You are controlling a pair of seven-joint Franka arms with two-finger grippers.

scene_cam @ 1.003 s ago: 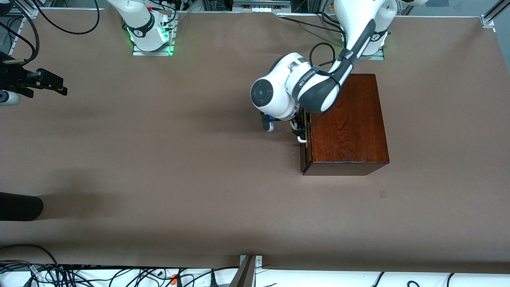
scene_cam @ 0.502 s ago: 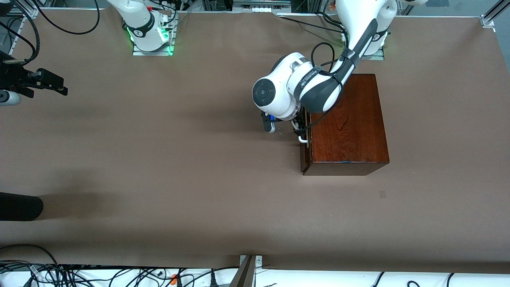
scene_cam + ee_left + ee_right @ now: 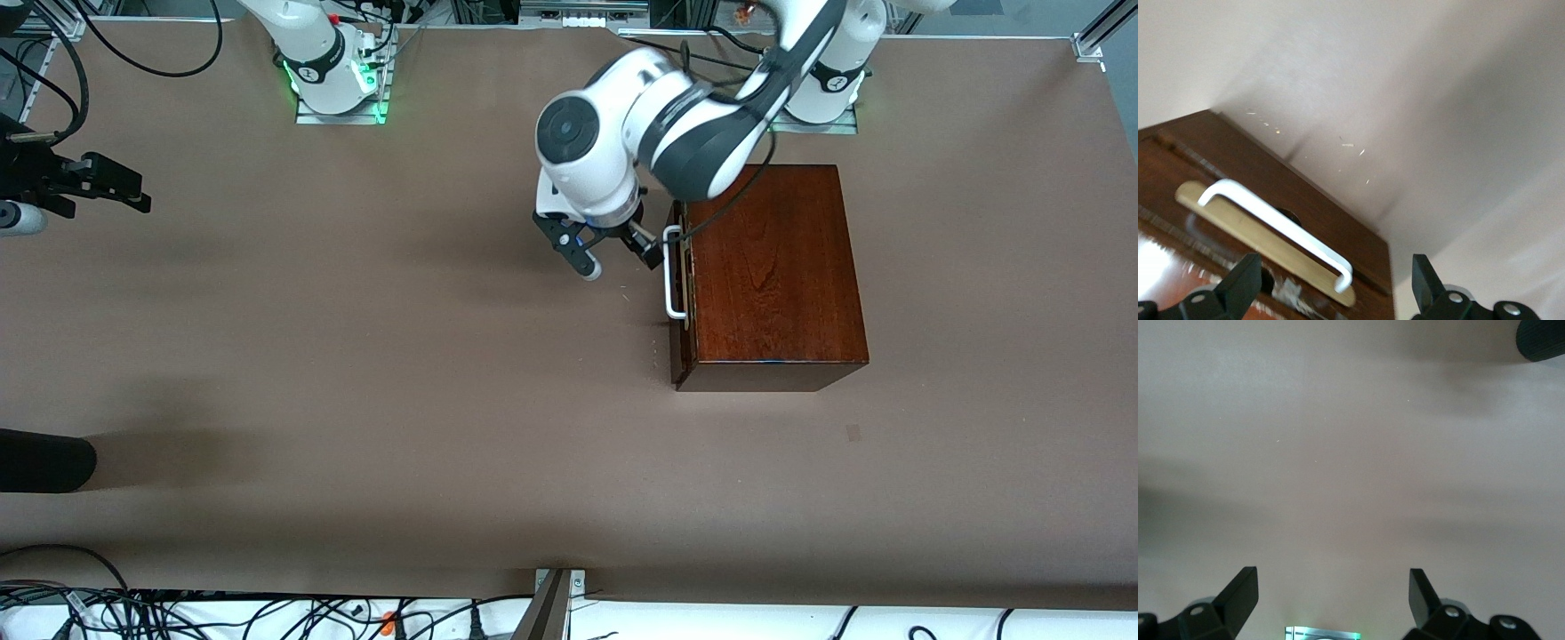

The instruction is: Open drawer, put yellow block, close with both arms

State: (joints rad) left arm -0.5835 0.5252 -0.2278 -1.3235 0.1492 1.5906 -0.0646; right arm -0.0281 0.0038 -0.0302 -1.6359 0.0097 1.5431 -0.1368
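**Brown table, one wooden box**

The table (image 3: 356, 373) is covered edge to edge in plain brown sheeting. Directly on it stands a glossy mahogany-coloured box (image 3: 773, 267) — toward the left arm's end, just nearer the front camera than that arm's base (image 3: 822, 93). The right arm's base (image 3: 338, 84) stands well apart from the box, green-lit. A small dark mark (image 3: 853, 433) lies near the box, nearer the camera.

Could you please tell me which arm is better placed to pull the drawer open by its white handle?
The left. The left gripper, fingers open, hovers right beside the white handle of the shut drawer; the right gripper waits open at the table's edge.
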